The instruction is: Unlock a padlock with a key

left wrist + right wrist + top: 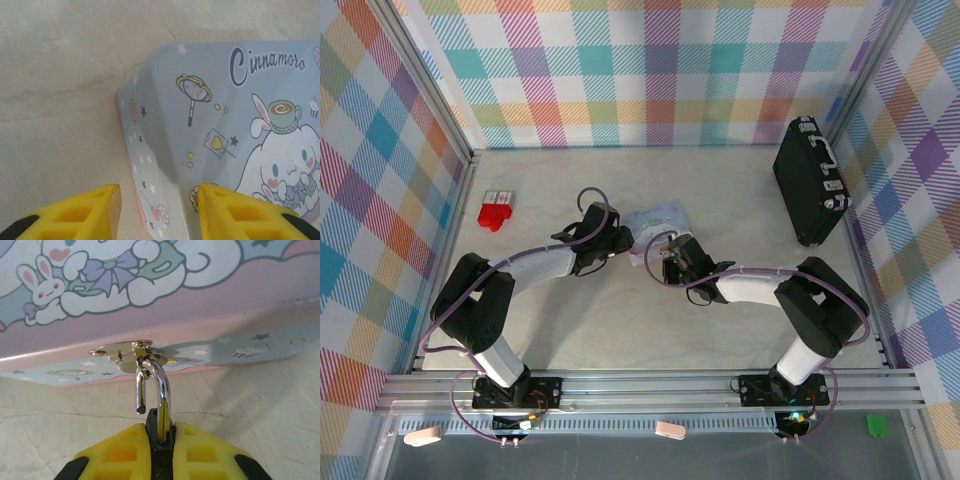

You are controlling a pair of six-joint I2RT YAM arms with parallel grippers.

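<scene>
The right claw (pixel 161 434) is clamped tight on the padlock (pixel 161 460), its ribbed yellow fingers (pixel 120 455) pinching the slim dark body from both sides. The padlock's long axis runs straight ahead from that claw toward the tin (pixel 210 310), so any pull or twist goes along that line. The bright, round-barred steel shackle (pixel 163 385) rises out of the body. Its longer leg hooks through the thin shiny hasp (pixel 122 347) on the tin's front, while the shorter leg (pixel 141 400) hangs free of the body, so the lock looks to be sprung already. I cannot make out the key. By my reading, what remains is to tip the shackle sideways out of the hasp. The tin is smooth printed metal in pastel blue and pink with sharp folded edges, and it sits flat on the pale marbled counter (pixel 270 415). The left claw (pixel 159 210), nearer the tin's corner, stands half-spread astride that corner; whether its pads touch I cannot tell. Farther off, a hard black case (pixel 810 180) stands against the right wall.
</scene>
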